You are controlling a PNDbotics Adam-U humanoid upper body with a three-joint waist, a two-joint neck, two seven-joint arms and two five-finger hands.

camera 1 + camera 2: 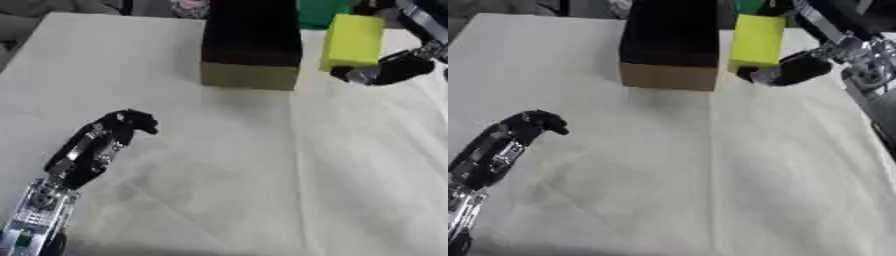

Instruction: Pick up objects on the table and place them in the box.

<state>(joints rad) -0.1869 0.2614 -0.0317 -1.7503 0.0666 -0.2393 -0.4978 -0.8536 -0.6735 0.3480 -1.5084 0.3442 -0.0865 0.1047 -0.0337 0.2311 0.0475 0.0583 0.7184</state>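
A yellow-green block (352, 41) hangs in the air just right of the box (251, 75), held by my right hand (791, 70), whose dark fingers curl round its lower edge. The box is low, dark inside, with a tan cardboard front wall, and it stands at the far middle of the table. My left hand (105, 137) hovers over the near left of the table with its fingers curled and nothing in them.
A white cloth (262, 170) with creases covers the table. Something green (317, 12) shows behind the box at the far edge. My right forearm (868, 75) runs down the right side.
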